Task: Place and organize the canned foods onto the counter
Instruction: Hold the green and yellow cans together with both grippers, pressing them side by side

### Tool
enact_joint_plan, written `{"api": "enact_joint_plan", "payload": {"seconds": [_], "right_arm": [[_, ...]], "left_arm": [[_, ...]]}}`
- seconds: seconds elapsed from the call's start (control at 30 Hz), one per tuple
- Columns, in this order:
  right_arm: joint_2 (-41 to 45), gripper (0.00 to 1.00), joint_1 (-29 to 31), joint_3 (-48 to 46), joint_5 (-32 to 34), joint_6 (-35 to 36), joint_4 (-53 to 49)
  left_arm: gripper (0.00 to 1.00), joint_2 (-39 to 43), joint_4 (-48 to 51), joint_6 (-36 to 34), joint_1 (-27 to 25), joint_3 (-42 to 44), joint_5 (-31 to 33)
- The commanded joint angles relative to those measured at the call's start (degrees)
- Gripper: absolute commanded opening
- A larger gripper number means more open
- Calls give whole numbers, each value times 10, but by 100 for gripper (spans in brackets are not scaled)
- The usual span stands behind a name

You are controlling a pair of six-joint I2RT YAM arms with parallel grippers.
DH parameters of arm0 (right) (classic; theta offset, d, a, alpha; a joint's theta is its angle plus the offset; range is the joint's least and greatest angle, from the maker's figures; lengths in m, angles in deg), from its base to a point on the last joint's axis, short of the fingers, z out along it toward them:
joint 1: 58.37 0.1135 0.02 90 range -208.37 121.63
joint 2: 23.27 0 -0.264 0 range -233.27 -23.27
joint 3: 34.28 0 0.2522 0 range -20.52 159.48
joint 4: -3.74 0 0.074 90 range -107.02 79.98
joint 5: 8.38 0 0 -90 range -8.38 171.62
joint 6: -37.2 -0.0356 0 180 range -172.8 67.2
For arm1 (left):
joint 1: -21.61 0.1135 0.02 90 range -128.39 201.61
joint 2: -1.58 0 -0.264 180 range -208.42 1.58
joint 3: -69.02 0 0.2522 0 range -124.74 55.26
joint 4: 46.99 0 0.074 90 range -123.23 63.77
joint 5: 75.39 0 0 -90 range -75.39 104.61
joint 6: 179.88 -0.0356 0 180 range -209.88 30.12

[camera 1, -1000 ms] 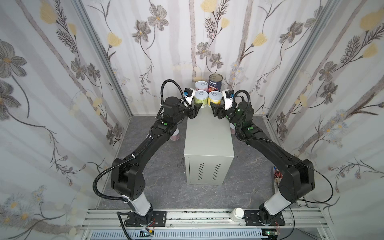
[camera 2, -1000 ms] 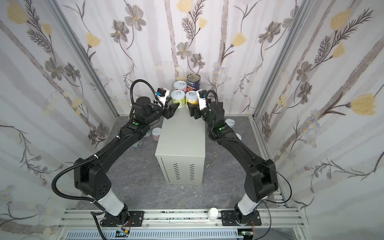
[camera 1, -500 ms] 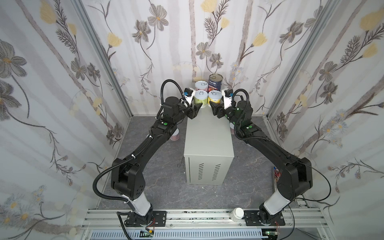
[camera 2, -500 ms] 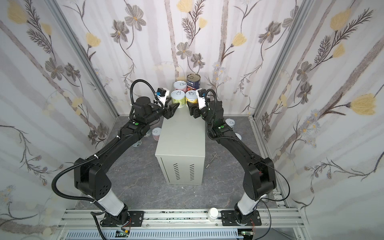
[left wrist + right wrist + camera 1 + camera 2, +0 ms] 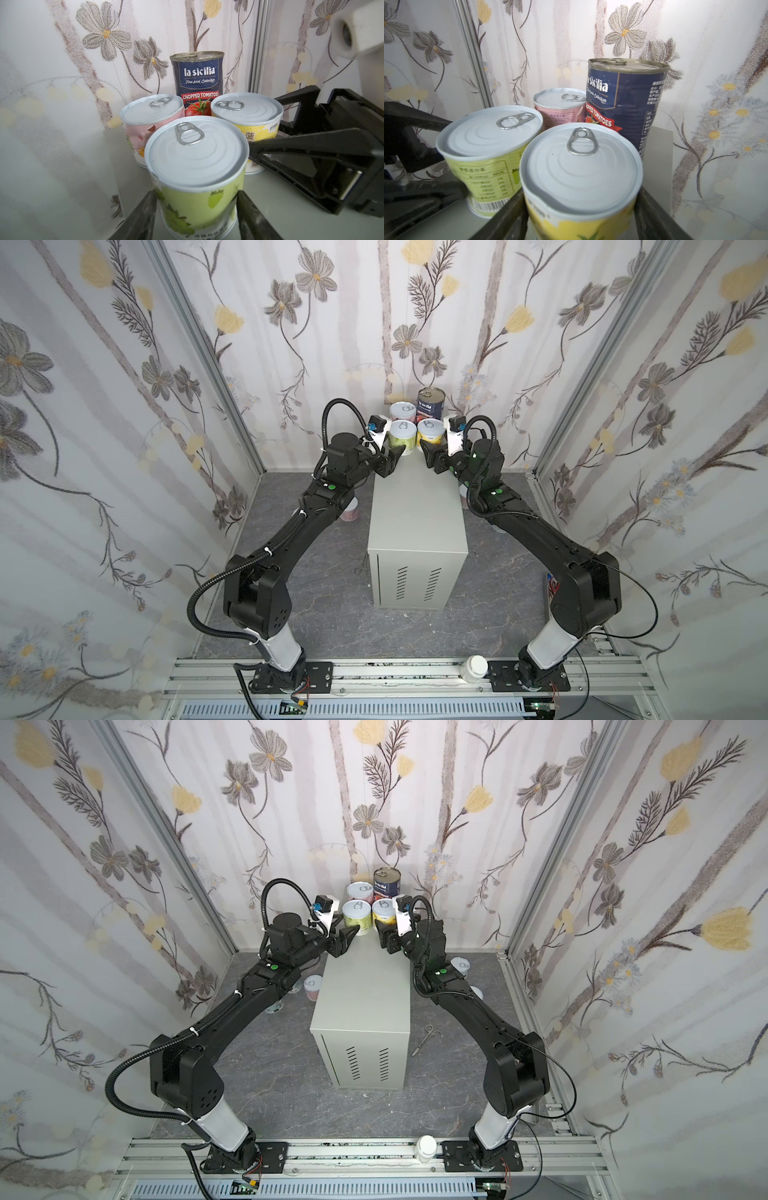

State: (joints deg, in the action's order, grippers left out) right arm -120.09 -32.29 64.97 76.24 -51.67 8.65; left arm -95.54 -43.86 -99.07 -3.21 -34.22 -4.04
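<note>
At the far end of the grey surface (image 5: 415, 510), the left tool (image 5: 196, 207) is clamped on the green can (image 5: 197, 158) and the right tool (image 5: 577, 212) on the yellow can (image 5: 581, 172) just beside it, with the pink can (image 5: 402, 411) and the taller tomato can (image 5: 431, 404) upright behind them.

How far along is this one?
Done: pink can and tomato can stand at the back of the counter. In hand: left gripper clamps the green can, right gripper brackets the yellow can, both on the counter. Left: several cans on the floor.
</note>
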Motion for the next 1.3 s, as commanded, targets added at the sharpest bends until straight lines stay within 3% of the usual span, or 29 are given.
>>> {"api": "enact_joint_plan", "payload": {"seconds": [0.0, 1.27], "right_arm": [[-5, 74, 2, 3, -1, 4, -7], [-29, 75, 2, 34, -14, 9, -29]], "left_arm": [[60, -6, 4, -10, 0, -4, -2], [63, -22, -2, -8, 0, -17, 9]]}}
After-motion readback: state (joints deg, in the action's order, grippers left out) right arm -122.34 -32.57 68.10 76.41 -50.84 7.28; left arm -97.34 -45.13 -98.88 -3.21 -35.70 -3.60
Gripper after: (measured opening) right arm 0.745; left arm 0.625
